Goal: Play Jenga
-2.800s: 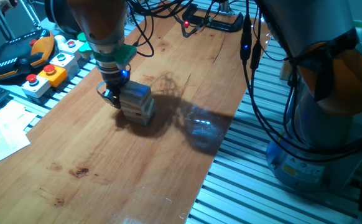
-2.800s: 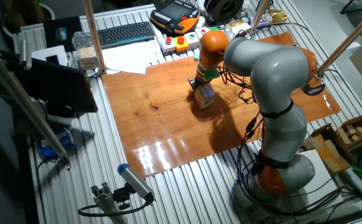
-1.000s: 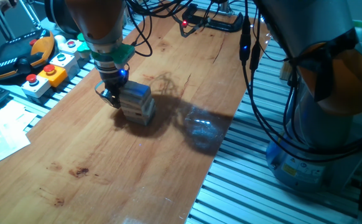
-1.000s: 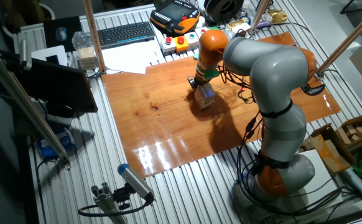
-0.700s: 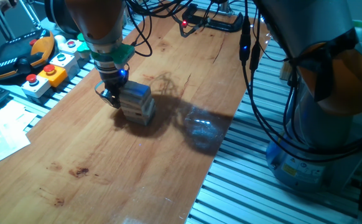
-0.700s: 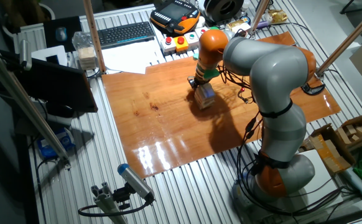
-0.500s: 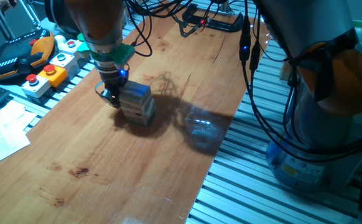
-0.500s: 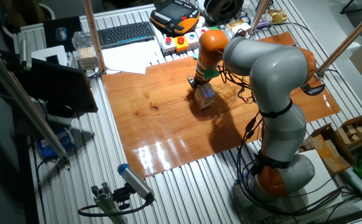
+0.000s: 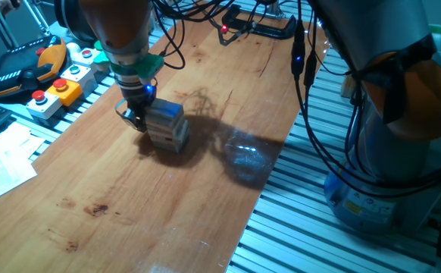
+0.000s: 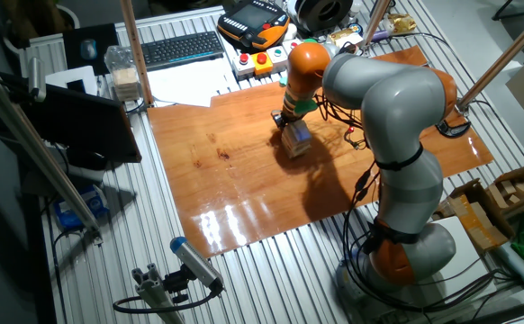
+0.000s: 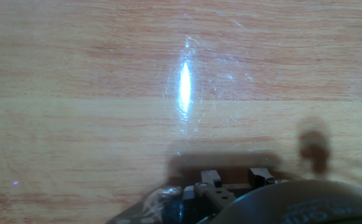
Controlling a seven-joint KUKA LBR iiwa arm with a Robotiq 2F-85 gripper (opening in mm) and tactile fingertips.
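One fixed view: my gripper [image 9: 135, 118] sat low against the Jenga tower [image 9: 167, 126], at its 9 o'clock side, mid-board [image 9: 129, 197]. Finger state unclear.
Other fixed view: tower [image 10: 296, 139] near the board's [image 10: 235, 180] middle, gripper [image 10: 283, 121] touching it.
Hand view: only bare wood [image 11: 106, 93] and my fingertips [image 11: 211, 179]; can't tell grip.
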